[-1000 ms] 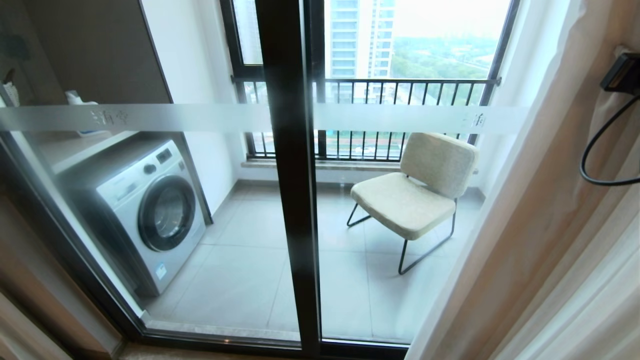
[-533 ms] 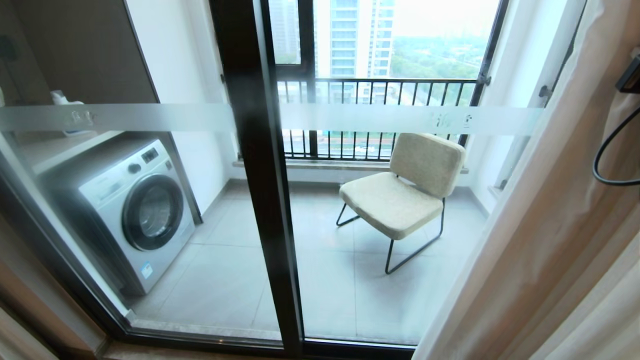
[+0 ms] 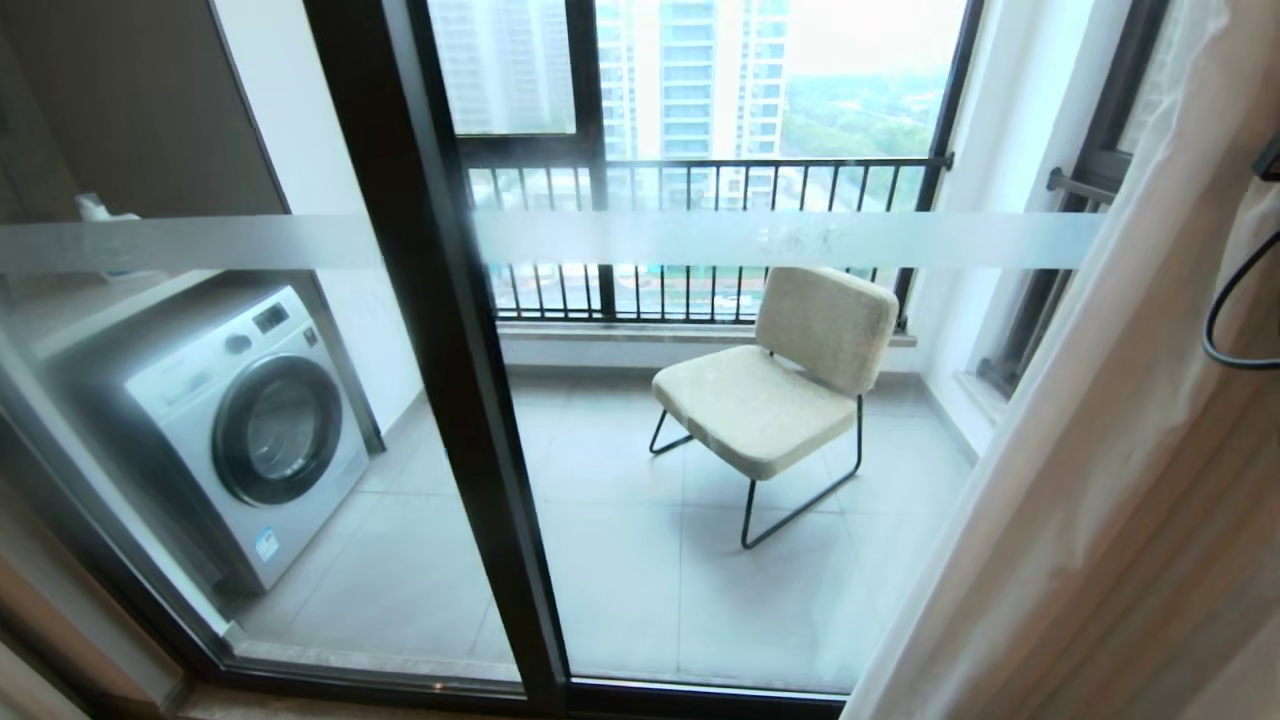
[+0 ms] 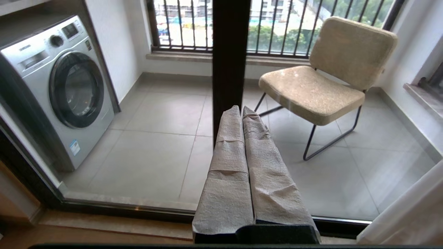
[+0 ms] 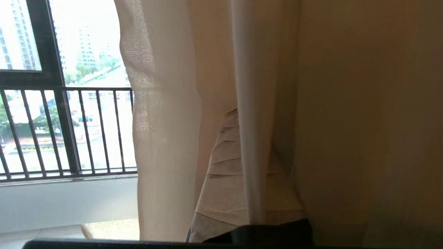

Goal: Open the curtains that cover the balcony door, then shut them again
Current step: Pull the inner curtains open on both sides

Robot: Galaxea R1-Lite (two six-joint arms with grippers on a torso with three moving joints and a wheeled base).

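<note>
Glass in thick black frames makes up the door (image 3: pixel 440 330), and left of its middle post a washer (image 3: pixel 245 425) stands behind the pane, with the left gripper (image 4: pixel 242 114) parked low before that post, its paper-wrapped fingers (image 4: pixel 228 162) pressed together on nothing. Right of the post a cream chair (image 3: pixel 775 385) sits on the balcony tiles under the railing (image 3: pixel 700 165). Farthest right of the post hang the curtains (image 3: pixel 1110 480), still covering the right part of the glass, and the right gripper (image 5: pixel 242 145) is buried in their folds, its jaws closed with fabric draped over them.
</note>
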